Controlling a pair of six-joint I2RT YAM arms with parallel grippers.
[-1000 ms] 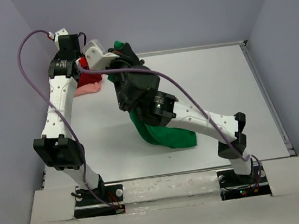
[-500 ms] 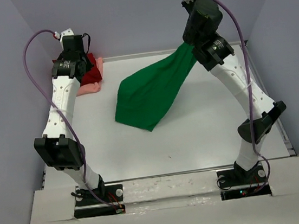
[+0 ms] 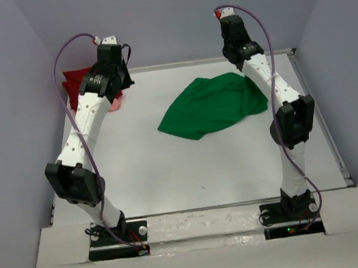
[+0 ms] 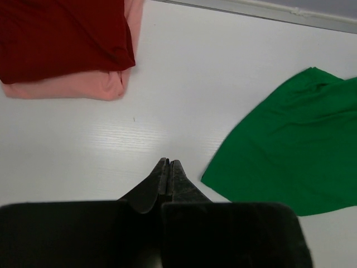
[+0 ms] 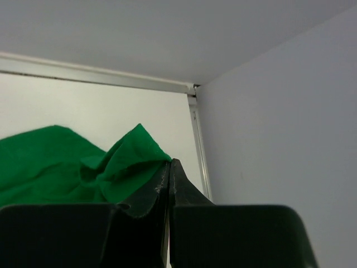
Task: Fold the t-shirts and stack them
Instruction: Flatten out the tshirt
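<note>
Right fingers [image 5: 181,190] pinch a corner of the bright green cloth t-shirt [image 3: 211,107] at upper right; left fingers [image 4: 153,187] closed empty above the white surface [image 3: 170,168]

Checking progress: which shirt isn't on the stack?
The green t-shirt is held up by a corner mid-table; the dark red t-shirt sits folded on the salmon pink t-shirt.

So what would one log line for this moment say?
right gripper: shut on green t-shirt | left gripper: shut, empty | red t-shirt: on pink t-shirt
</note>
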